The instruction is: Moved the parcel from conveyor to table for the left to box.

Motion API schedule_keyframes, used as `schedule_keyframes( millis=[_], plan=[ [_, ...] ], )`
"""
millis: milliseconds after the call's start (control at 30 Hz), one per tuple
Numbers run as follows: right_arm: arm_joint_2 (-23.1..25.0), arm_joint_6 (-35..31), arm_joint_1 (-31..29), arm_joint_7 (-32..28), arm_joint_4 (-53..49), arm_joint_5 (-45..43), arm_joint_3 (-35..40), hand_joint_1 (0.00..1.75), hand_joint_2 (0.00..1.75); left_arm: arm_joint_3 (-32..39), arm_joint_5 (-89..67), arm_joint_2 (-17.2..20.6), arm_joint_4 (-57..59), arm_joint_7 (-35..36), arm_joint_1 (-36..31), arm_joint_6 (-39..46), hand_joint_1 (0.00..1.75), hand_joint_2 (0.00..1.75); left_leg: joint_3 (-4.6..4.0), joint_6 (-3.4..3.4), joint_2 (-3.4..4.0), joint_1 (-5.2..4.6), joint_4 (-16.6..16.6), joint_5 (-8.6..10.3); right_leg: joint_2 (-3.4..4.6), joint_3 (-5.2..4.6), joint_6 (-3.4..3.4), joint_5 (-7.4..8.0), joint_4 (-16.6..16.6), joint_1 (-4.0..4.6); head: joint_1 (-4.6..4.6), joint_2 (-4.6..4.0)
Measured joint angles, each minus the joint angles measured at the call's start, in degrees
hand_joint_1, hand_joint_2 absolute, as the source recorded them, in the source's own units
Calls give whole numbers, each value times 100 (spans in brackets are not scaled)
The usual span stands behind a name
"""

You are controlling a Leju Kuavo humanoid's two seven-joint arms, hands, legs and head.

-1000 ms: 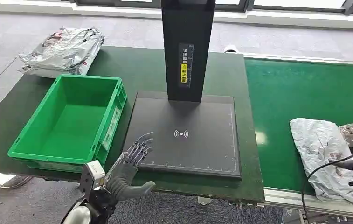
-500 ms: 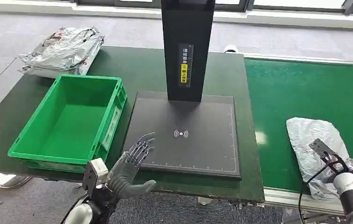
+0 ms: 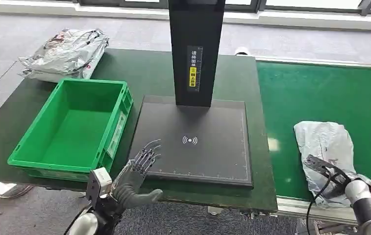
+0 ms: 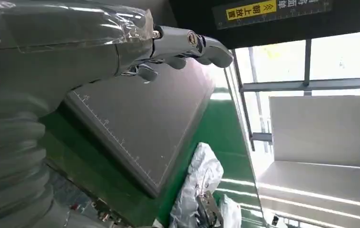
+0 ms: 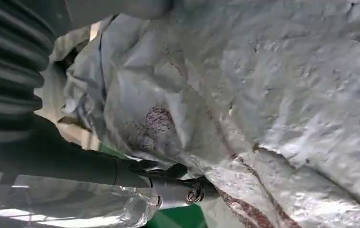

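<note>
Parcel: a crumpled grey plastic mailer (image 3: pixel 326 147) lying on the green conveyor belt (image 3: pixel 320 93), on the right of the scene near the belt's near edge; red-brown print shows on its creased skin in my right wrist view (image 5: pixel 244 95)
My right hand: (image 3: pixel 326 172) at the near end of the parcel, low on the right; my thumb (image 5: pixel 178 187) lies against the wrinkled film, but I cannot tell whether my fingers have closed on it
My left hand: (image 3: pixel 136 174) held at the near edge of the table, just beside the near left corner of the scanner pad; my fingers (image 3: pixel 146 154) are spread, pointing far, and hold nothing
Table: dark green (image 3: pixel 139 68), to the left of the conveyor
Crate: green plastic (image 3: pixel 26 147), open-topped, on the left part of the table, just beside the scanner pad
Scanner pad: black (image 3: pixel 208 156), with a white wireless mark, a black upright post (image 3: pixel 195 29) rising at its far side
Other bags: a silvery heap (image 3: pixel 65 51) at the far left corner of the table
</note>
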Motion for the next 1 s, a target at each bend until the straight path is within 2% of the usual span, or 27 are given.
schedule_keyframes(
  millis=[700,800,933,1000],
  plan=[
    [52,-48,105,-282,-453,-832,13,175,175,0,-24,96,-103,-13,191,46,0,175,-3,1,-9,-1,0,0,-12,2,0,-1,-1,-1,0,2],
    [105,-245,96,-471,-453,-1548,-44,175,175,0,-39,96,-147,-11,238,160,0,175,-6,1,-7,-1,0,0,-11,1,0,-1,0,-1,2,0],
    [300,-490,58,-600,-523,-2597,-540,175,175,0,-44,94,-276,15,308,300,0,175,-5,2,-15,0,0,2,-19,2,0,-1,0,-1,0,2],
    [439,-664,89,-705,-768,-3401,-834,175,175,0,-55,94,-336,20,356,402,0,175,-6,1,-17,-1,0,4,-19,1,0,0,0,-1,0,0]
  ],
)
